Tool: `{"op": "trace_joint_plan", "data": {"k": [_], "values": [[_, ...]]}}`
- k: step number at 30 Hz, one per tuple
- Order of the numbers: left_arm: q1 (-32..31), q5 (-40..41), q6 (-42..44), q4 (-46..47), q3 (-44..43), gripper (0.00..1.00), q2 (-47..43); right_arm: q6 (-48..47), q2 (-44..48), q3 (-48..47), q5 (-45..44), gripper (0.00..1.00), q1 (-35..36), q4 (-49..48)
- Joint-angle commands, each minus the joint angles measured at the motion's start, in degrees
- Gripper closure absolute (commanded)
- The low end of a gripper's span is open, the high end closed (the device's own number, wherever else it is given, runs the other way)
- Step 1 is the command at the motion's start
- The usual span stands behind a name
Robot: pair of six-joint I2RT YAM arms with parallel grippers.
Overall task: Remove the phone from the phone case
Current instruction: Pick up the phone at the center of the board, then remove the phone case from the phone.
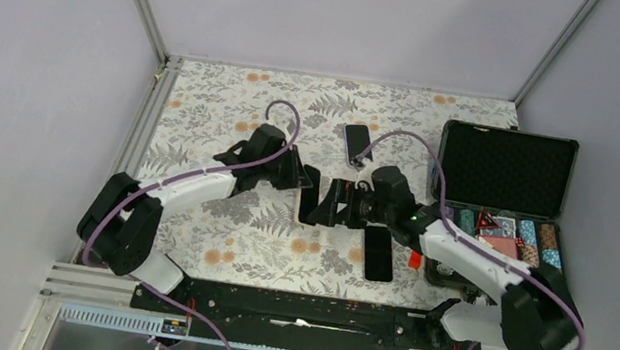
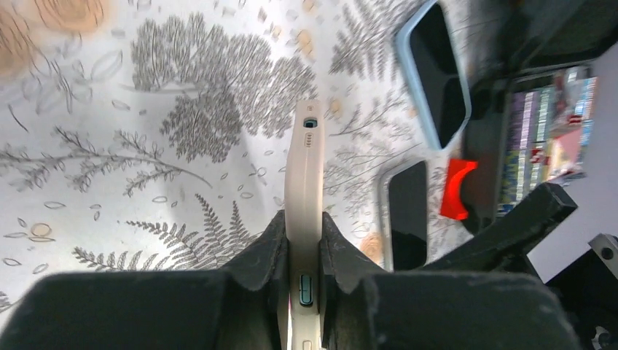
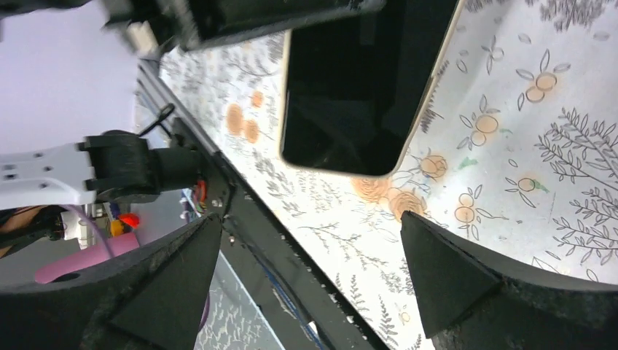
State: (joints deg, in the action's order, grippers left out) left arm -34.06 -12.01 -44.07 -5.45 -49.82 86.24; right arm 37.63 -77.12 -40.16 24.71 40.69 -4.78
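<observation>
My left gripper point(image 1: 308, 195) is shut on a phone in a cream case point(image 2: 305, 168) and holds it on edge above the floral table; in its wrist view the fingers point(image 2: 271, 240) pinch both faces, with a side button between them. My right gripper point(image 1: 337, 204) is open and faces the left one, close to the held phone. In the right wrist view the phone's black screen with its cream rim point(image 3: 350, 80) hangs ahead of the wide-open right gripper point(image 3: 310, 251), not between the fingers point(image 3: 444, 277).
A second phone, in a bluish case point(image 1: 356, 145), lies further back on the table. A dark phone point(image 1: 379, 253) lies near the front with a small red piece point(image 1: 413, 259) beside it. An open black case of poker chips point(image 1: 504, 202) stands at the right.
</observation>
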Motion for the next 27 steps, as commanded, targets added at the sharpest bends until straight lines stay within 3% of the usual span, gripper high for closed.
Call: {"op": "trace_joint_plan", "data": {"k": [1,7,14,19,23,25,27], "values": [[4.4,-8.1,3.5,3.5,-5.0,1.00,-6.8,-1.8,8.6,-0.8,-0.2,0.00,-0.9,3.6],[10.9,-14.2,0.5,5.0,-7.2,1.00,-15.2,0.7,17.2,0.3,2.4,0.05,-0.9,-0.7],[13.4,-24.1,-3.9,6.8,-10.8,1.00,-22.0,4.0,25.3,0.9,4.7,0.04,-0.9,-6.5],[13.6,-29.6,-12.2,14.1,-9.3,1.00,-25.5,7.5,26.8,1.2,10.4,0.11,-0.9,-16.5],[13.7,-33.1,-20.5,20.2,-8.6,1.00,-25.8,5.9,27.1,0.5,10.8,0.16,-0.9,-18.2],[13.8,-33.6,-24.9,24.1,-7.7,1.00,-25.9,5.5,26.2,-0.6,12.6,0.22,-0.9,-19.2],[13.8,-34.0,-28.0,27.3,-7.0,1.00,-25.9,5.8,25.1,-1.9,14.7,0.39,-0.9,-20.6]]}}
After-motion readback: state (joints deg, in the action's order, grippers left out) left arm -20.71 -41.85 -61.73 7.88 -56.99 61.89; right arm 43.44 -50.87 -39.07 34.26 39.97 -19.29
